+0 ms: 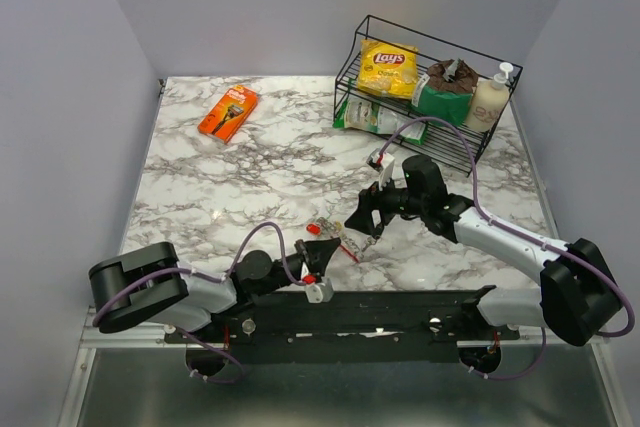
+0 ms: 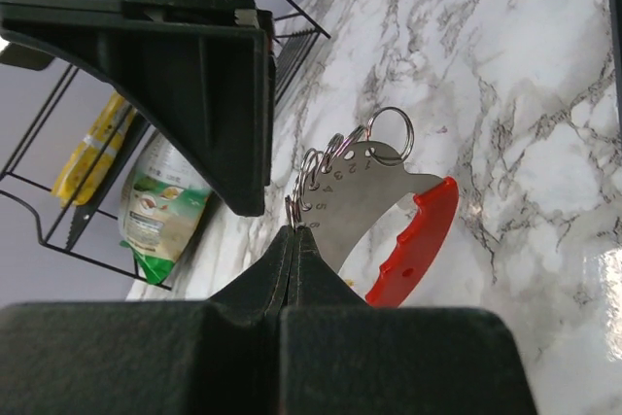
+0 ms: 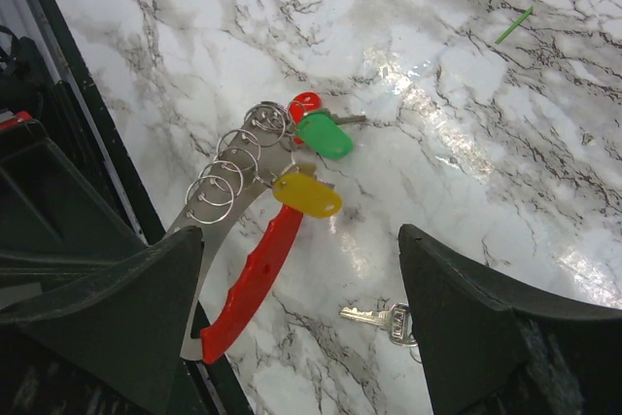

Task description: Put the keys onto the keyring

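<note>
Clenched tight, the left gripper (image 2: 295, 232) pinches the grey metal edge of the keyring (image 2: 362, 203) just below its row of small rings (image 2: 389, 133). The red side (image 2: 416, 240) curves away from the fingers over the table (image 2: 525, 65).

I have the right gripper (image 3: 299, 238) spread wide and holding nothing, hanging above that same keyring. From its wrist camera I see a yellow key (image 3: 306, 193), a green key (image 3: 324, 135) and a red key (image 3: 304, 102) bunched at the rings. I cannot tell whether each one is actually threaded on.

What matters to me is the loose key (image 3: 379, 316). It lies flat on the marble, apart from the keyring, on the near side of the red curve and close to the inner face of the finger on the right of that view. Its long axis runs roughly across the gap between the two fingers, blade towards the keyring.

Since the left arm is busy holding, I judge the pick falls to the right arm. It needs to drop and probably turn the wrist, so the fingers close across the key, not along it.
</note>
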`<state>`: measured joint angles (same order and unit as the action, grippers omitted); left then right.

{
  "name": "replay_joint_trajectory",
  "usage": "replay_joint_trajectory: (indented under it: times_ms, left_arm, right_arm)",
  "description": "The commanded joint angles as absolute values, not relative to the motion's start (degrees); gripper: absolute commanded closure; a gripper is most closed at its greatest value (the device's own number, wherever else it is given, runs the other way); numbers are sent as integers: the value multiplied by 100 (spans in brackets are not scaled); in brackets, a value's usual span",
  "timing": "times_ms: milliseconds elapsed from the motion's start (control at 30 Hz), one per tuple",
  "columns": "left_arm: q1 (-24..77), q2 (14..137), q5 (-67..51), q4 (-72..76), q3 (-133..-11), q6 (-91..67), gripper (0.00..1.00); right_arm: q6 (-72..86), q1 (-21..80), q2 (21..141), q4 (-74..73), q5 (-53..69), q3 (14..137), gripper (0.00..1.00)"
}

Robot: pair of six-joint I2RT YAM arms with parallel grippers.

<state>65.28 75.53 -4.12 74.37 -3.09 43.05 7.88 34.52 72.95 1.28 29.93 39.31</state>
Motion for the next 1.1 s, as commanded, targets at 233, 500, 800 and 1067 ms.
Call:
replay_joint_trajectory:
  times_ms: [233,500,800,1067]
  left_arm:
    - [6557,7119,17,7726,237,4201,100]
    - [6557,7654,500,7639,115,3911,100]
    - [6443,8358,1300,6750,-702,2884,100]
    - [6267,8710,2573,6591,-1362,1952,2]
  right_arm:
    - [738,3445,7269,211,3067,3964,10]
    - [887,3445,7154,18,2752,4069,10]
    - [1160,3349,7400,-501,2303,4280,10]
    - [1257,3322,7392,-624,2136,4412,7]
